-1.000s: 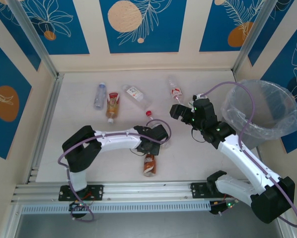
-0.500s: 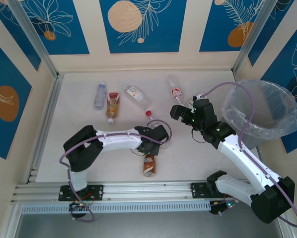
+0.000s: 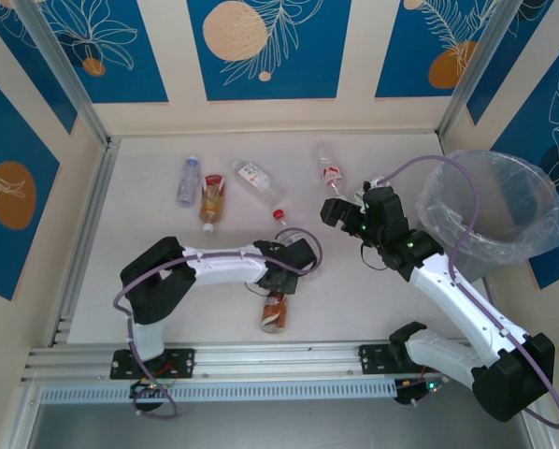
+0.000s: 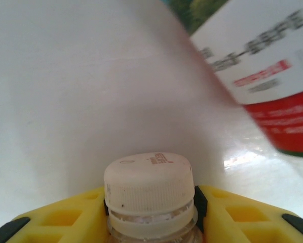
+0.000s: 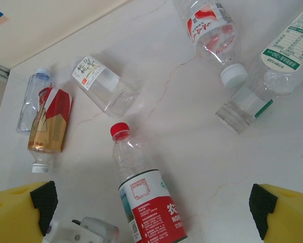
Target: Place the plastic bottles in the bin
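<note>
1. We are seeing the left gripper (image 3: 281,286) low over the near middle of the table (image 3: 149,234), its yellow fingers (image 4: 60,218) pressing in on either side of the white cap of a brown bottle (image 3: 276,313). In the wrist view the dark pads are sitting flush against the cap.
2. That brown bottle is lying on the table with its cap end pointing far, into the gripper, and its body reaching toward the near edge.
3. A red-capped bottle (image 5: 141,195) is lying just beyond the left gripper, on its far side.
4. The right gripper (image 3: 347,208) is hovering right of the middle with its jaws spread wide, holding nothing.
5. Four more bottles are lying along the far side, well apart from the left gripper. From left to right they are a pale blue bottle (image 3: 187,181), a second brown bottle (image 3: 211,201), a white-labelled bottle (image 3: 257,181) and a red-labelled bottle (image 3: 330,171).
6. A green-labelled bottle (image 5: 283,50) is lying just beside the red-labelled one, under the right gripper.
7. The bin (image 3: 448,229), lined with a clear bag, is standing at the right edge, to the right of the right gripper and well apart from the brown bottle.
</note>
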Robot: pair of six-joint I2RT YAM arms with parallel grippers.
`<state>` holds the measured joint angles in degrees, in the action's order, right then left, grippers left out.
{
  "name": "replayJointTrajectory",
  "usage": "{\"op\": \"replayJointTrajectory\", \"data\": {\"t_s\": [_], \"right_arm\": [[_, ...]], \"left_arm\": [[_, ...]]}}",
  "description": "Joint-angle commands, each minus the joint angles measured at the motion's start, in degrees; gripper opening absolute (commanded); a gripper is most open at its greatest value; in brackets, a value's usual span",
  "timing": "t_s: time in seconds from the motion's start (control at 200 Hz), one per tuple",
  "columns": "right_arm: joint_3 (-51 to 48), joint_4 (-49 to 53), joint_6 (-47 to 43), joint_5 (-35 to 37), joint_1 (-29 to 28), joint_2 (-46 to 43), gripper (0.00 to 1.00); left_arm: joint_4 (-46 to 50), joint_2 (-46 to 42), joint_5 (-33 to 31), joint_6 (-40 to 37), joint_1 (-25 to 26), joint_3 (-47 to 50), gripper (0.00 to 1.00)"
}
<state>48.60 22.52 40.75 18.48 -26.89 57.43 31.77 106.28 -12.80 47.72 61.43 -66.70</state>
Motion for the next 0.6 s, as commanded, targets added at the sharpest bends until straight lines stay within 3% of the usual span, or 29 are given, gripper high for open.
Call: {"op": "replayJointTrajectory", "data": {"t_s": [0.0,0.25,0.595], "right_arm": [[0.35,1.6,0.69,0.11,-0.31,-1.36,1.0],[-0.38,3.24,1.23,0.34,-0.35,-1.75,1.0],[-0.08,5.0,0.66,-1.17,-1.79,-2.56,1.0]], "left_arm": [[-1.49,-4.4,-2.85,0.71,0.36,2.04,0.45],[-2.72,-11.16,-7.27,-1.72,0.18,3.85,0.44],[-5.6,-22.42,-7.16,-3.99,-3.2,6.47,0.44]]}}
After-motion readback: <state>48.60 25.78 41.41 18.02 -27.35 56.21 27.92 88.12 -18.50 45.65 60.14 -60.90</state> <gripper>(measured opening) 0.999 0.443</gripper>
